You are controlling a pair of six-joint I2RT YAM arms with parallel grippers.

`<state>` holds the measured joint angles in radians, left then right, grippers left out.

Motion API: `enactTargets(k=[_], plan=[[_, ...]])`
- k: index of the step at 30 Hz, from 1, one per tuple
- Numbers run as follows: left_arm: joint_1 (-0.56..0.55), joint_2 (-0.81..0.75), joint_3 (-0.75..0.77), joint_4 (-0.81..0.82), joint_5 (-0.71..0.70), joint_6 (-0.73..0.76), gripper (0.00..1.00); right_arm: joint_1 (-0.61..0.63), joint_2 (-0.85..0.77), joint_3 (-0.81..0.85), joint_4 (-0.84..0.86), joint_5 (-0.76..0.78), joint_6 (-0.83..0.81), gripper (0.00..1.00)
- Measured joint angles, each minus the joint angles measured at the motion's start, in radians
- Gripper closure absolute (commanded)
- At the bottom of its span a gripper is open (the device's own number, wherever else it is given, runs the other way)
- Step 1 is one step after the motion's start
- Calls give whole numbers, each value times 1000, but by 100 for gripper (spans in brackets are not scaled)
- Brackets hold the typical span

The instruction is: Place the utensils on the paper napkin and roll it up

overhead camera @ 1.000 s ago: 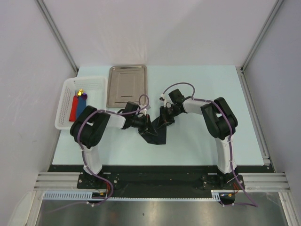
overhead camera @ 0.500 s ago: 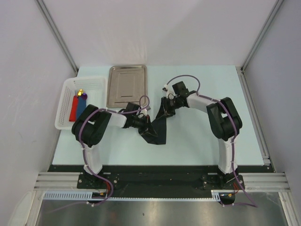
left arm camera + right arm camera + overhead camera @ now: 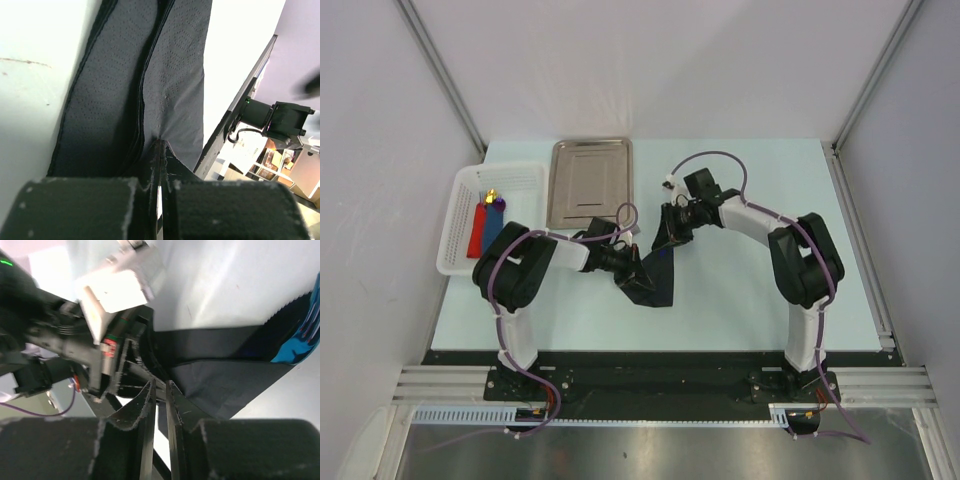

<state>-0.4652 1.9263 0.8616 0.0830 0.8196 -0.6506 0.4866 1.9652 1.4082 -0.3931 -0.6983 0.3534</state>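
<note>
The black paper napkin (image 3: 655, 280) lies folded at mid-table between the two arms. My left gripper (image 3: 626, 262) is shut on its left edge; in the left wrist view the jaws pinch the grey-black paper napkin (image 3: 170, 90) at the left gripper (image 3: 160, 146). My right gripper (image 3: 667, 236) holds nothing above the napkin, its jaws nearly together. One bright blue utensil (image 3: 300, 342) peeks out of the fold. The other utensil is hidden.
A dull brown-grey tray (image 3: 590, 182) lies at the back left. A white basket (image 3: 455, 235) at the left edge holds a flat red piece (image 3: 475, 235) and a flat blue piece (image 3: 492, 230). The left arm's body (image 3: 65, 335) is close in front of the right gripper.
My right gripper has moved away from the arm bases and up. The left gripper has stayed in place, shut on the napkin.
</note>
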Motion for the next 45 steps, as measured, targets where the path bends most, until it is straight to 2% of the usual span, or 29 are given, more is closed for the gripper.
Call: enactTargets(k=[15,22,32,39,43,45], plan=[[0,0,5,-10,0,5,100,25,107,-70,15,55,-24,84],[1,-8,-9,21,16,20,87,22,129,-70,30,32,-38,85],[-41,-90,-18,38,61,100,91,13,138,-70,38,0,-41,85],[-56,-26,-17,14,51,122,95,3,143,-70,41,-14,-41,85],[-53,13,14,-37,69,137,94,0,148,-70,45,-26,-41,85],[-53,18,29,-67,66,148,90,0,148,-70,46,-28,-41,85]])
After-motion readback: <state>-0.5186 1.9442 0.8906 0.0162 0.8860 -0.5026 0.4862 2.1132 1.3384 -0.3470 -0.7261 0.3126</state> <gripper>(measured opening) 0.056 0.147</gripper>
